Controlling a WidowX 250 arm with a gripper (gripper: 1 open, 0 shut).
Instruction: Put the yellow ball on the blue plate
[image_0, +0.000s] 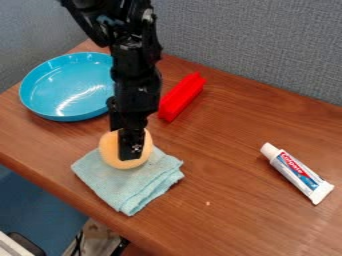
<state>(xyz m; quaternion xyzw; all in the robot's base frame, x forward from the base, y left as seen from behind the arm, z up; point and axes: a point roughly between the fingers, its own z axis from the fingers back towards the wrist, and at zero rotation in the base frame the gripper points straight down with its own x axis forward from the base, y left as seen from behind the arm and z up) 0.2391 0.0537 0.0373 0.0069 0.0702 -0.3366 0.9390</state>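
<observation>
Camera view: you have one angle, looking down across the wooden table (227, 115).
Gripper (130, 152): points straight down, planted on top of the ball; you can't read the jaw gap from here, since the black body hides it.
Yellow ball (114, 155): sits on the teal cloth (127, 180) near the table's front edge, directly under the pincer, showing on both sides of it.
Blue plate (60, 85): back left, well apart from the ball, nothing in it.
Red block (182, 95): just behind the arm, to the plate's right.
Toothpaste tube (294, 170): far right, lying flat.
</observation>
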